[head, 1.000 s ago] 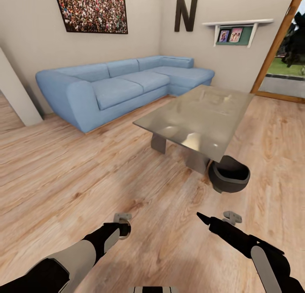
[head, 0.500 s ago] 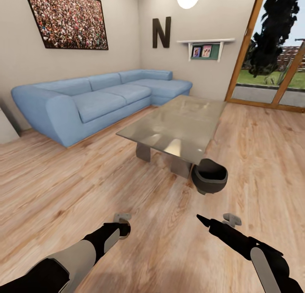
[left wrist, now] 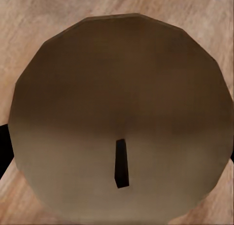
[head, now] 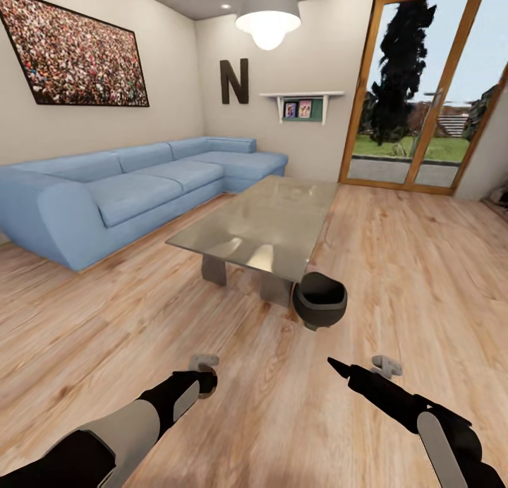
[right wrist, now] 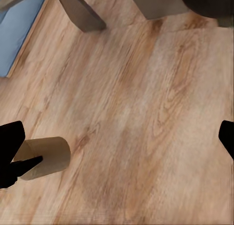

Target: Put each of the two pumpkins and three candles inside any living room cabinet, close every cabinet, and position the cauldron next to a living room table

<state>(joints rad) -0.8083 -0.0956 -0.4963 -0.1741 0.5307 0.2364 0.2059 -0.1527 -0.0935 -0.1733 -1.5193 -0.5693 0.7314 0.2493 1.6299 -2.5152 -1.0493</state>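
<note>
The cauldron [head: 319, 299] is a squat, matte-black pot with a wide open mouth and a bulging belly. It stands upright on the wooden floor [head: 423, 276], just beside the near right corner of the table [head: 261, 223]. The table has a glossy, reflective greyish top and grey slab legs. A blue corner sofa [head: 127, 188] stands beyond the table along the left wall.

In the head view, the left gripper [head: 204, 375] is closed on a candle [head: 204, 361], of which only a thin beige-brown rim shows beside the dark fingers. In the left wrist view, the same candle [left wrist: 122, 122] appears end-on as a round, faceted beige-brown face with a short dark wick.

The right gripper [right wrist: 122, 152] is open over bare floor, its two dark fingertips [right wrist: 10, 152] spread wide apart. In the right wrist view, the left gripper's candle [right wrist: 45, 157] is a stubby beige cylinder lying sideways beside one fingertip, with dark fingers on it.
</note>
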